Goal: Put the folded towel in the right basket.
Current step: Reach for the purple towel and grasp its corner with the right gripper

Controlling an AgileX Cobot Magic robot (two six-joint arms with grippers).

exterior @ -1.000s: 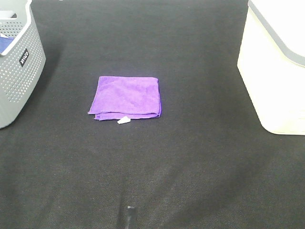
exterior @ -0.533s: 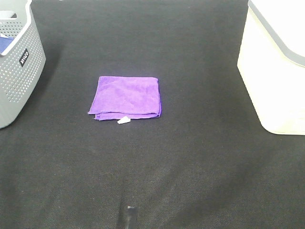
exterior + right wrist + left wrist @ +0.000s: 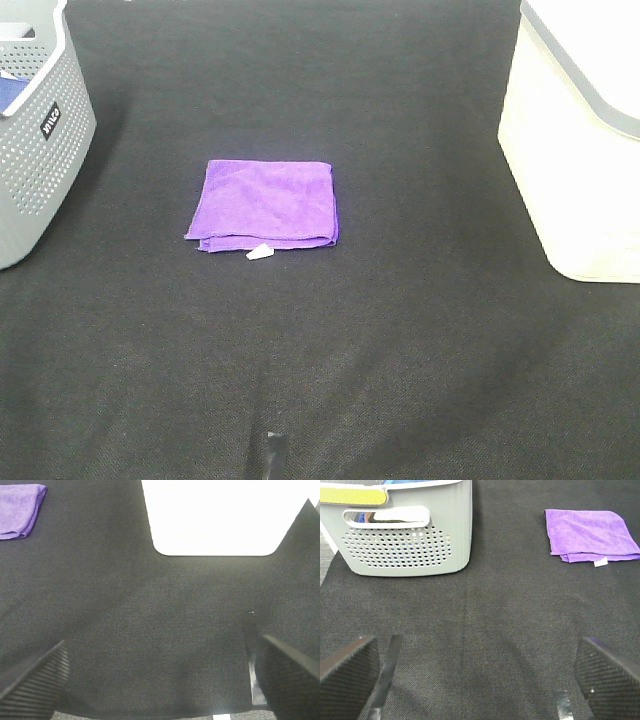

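Observation:
A folded purple towel [image 3: 265,203] with a small white tag lies flat on the black mat, left of centre. It also shows in the left wrist view [image 3: 590,541] and at the edge of the right wrist view [image 3: 20,509]. The white right basket [image 3: 583,130] stands at the right edge and shows in the right wrist view [image 3: 220,515]. My left gripper [image 3: 470,680] is open and empty, far short of the towel. My right gripper [image 3: 160,680] is open and empty, in front of the white basket. Neither arm shows in the exterior high view.
A grey perforated basket [image 3: 35,140] holding blue and yellow items stands at the left edge; it shows in the left wrist view [image 3: 405,530]. The black mat [image 3: 330,340] covers the table. A small dark object [image 3: 272,445] sits at the front edge.

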